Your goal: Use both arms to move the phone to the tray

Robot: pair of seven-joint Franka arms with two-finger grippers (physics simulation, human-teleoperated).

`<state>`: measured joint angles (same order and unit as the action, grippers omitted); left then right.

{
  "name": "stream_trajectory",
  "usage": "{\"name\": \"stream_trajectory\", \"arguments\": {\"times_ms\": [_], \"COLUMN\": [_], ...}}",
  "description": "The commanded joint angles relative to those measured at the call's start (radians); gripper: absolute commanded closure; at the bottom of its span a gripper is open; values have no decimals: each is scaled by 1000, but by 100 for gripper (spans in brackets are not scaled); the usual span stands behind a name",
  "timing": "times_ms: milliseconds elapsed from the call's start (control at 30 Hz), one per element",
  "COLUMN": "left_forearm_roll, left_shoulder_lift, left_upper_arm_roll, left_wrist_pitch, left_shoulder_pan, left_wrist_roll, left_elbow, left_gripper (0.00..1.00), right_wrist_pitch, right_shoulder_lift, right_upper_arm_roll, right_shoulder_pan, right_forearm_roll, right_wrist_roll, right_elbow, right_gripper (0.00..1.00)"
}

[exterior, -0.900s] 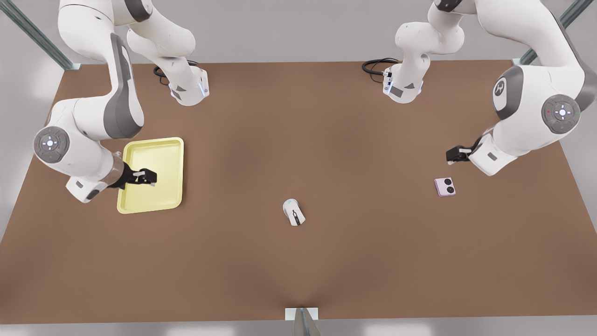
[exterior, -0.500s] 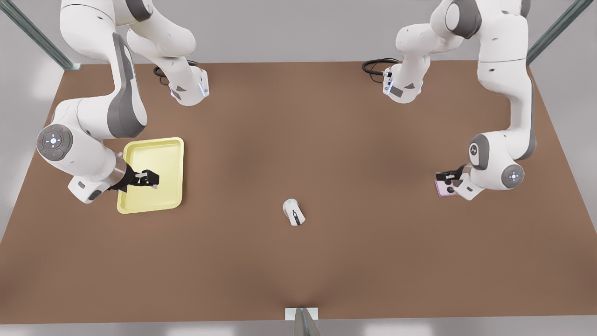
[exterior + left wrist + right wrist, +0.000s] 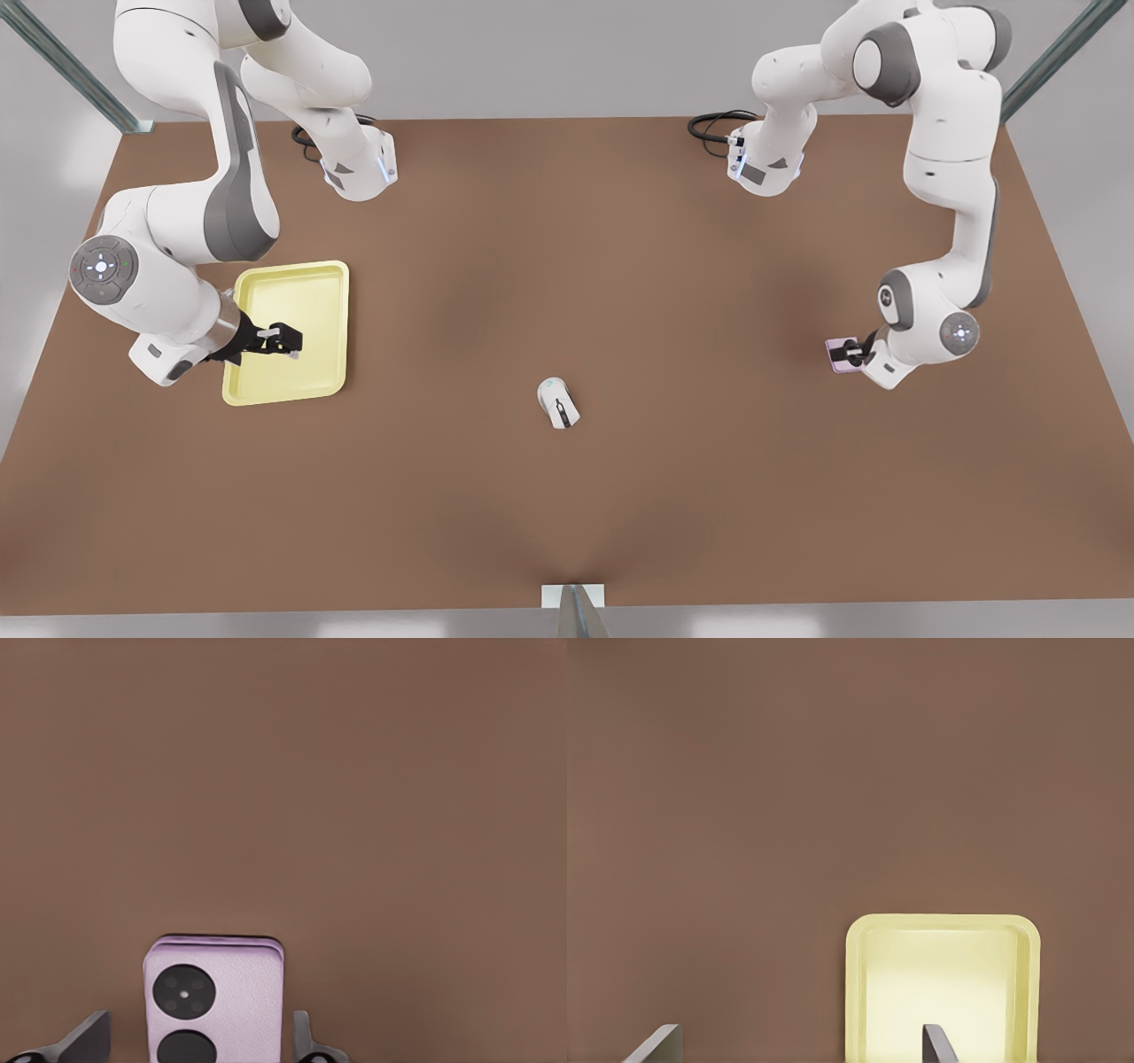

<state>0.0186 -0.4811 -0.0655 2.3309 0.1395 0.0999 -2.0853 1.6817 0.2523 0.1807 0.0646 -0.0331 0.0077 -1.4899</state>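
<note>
The pale pink phone (image 3: 836, 354) lies flat on the brown table at the front view's right, its two black circles facing up. My left gripper (image 3: 852, 352) is down at it, open. In the left wrist view its fingertips (image 3: 91, 1038) stand on either side of the phone (image 3: 221, 988), with a gap on at least one side. The pale yellow tray (image 3: 306, 297) rests at the front view's left. Over its near half hovers my right gripper (image 3: 288, 341), open and holding nothing. The right wrist view has the tray (image 3: 948, 974) ahead of the spread fingers (image 3: 933, 1043).
A white computer mouse (image 3: 558, 403) sits near the table's middle, between phone and tray. Black cables (image 3: 716, 125) coil by the arm bases at the far edge. Bare brown table (image 3: 567, 266) stretches between the two arms.
My left arm swung in and dropped from beside the phone down onto it, fingers now straddling it. The right gripper shifted slightly over the tray, then held still.
</note>
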Motion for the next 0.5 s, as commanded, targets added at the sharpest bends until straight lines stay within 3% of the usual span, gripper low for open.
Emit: {"name": "stream_trajectory", "arguments": {"times_ms": [0,267,300,333,467], "left_forearm_roll": [-2,-2,-3,-2,-2], "left_shoulder_lift": [-8,-30,-28,-25,-28], "left_upper_arm_roll": [0,0,1,1,1], "left_wrist_pitch": [48,47,45,33,39], "left_shoulder_pan": [0,0,0,0,-1], "left_wrist_roll": [60,60,57,57,57], "left_elbow": [1,-1,-1,1,1], "left_gripper": [0,0,10,27,24], "right_wrist_pitch": [0,9,9,9,7], "right_shoulder_lift": [-1,7,7,5,5], "right_upper_arm_roll": [0,-1,-1,-1,-1], "right_shoulder_pan": [0,0,1,0,1], "right_forearm_roll": [1,-1,-1,-1,1], "right_wrist_roll": [2,-2,-2,-2,-9], "right_elbow": [0,2,2,2,2], "right_gripper": [0,0,0,0,0]}}
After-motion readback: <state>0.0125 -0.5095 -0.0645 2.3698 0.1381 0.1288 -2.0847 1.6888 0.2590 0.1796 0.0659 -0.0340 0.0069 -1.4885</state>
